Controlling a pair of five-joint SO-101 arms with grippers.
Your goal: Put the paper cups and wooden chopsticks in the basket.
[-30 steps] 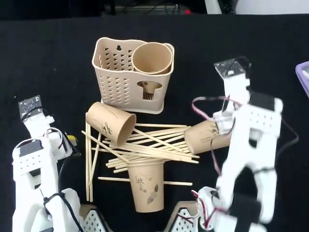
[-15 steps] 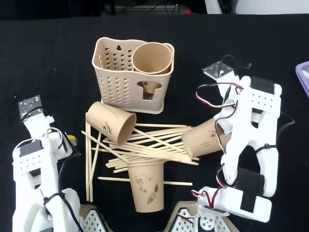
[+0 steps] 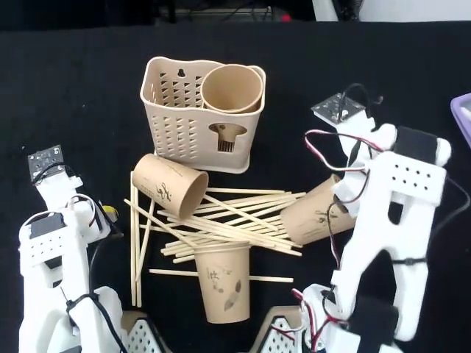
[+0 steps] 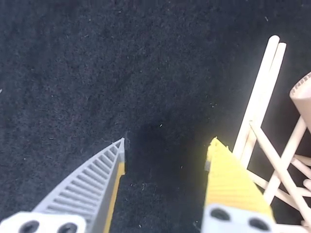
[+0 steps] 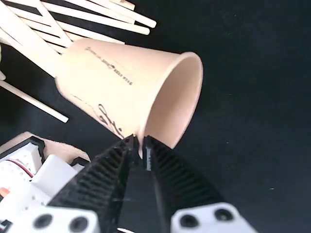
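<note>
Paper cup (image 5: 121,87) rim pinched by right tool (image 5: 138,143); left tool (image 4: 167,143) gapes empty.

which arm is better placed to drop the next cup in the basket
Right: the right pincer is shut on the rim of a paper cup. The left pincer hangs open over bare cloth beside the chopsticks.

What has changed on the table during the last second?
The right gripper, shut on the rim of the lying cup, has swung the cup's open end toward the far side of the table. The left gripper, the basket and the other cups stayed in place.
</note>
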